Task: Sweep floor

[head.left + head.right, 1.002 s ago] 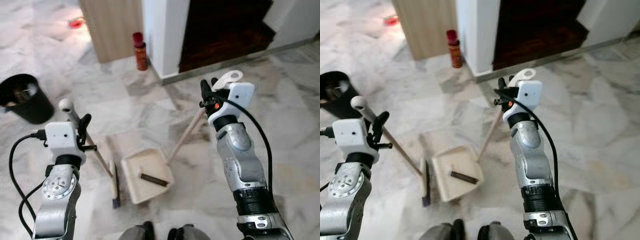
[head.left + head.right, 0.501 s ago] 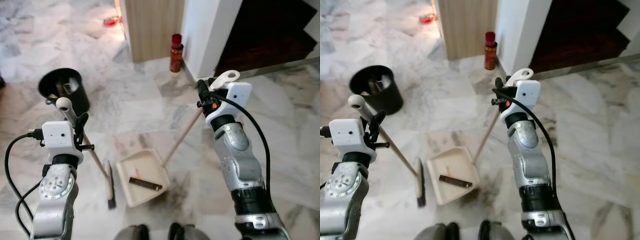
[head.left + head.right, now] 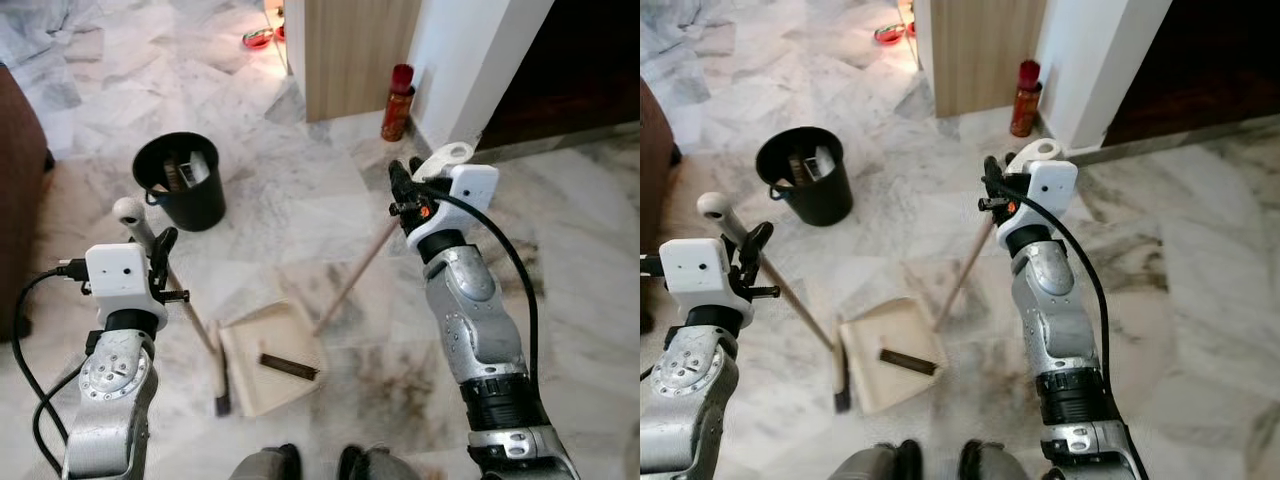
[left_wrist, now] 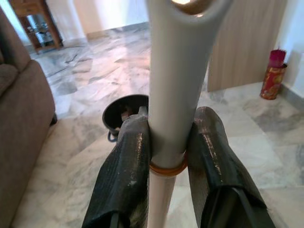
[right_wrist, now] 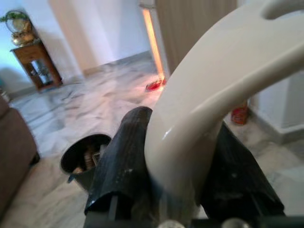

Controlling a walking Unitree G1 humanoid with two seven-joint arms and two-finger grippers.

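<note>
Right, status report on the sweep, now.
Left pincer shut on broom handle. Right pincer shut on dustpan handle. Dustpan on floor, dark strip of debris inside. Black bin ahead-left, path unobstructed.

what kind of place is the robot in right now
Most likely a home living area: polished marble floor, the arm of a brown sofa, and a small wooden side table by the wall. A black bin stands nearby.

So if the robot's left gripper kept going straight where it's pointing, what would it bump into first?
Probably the far wall. The left gripper, its jaws shut on the broom handle, points nearly level, well above the black bin, with the sofa off to one side. Depth is hard to judge.
</note>
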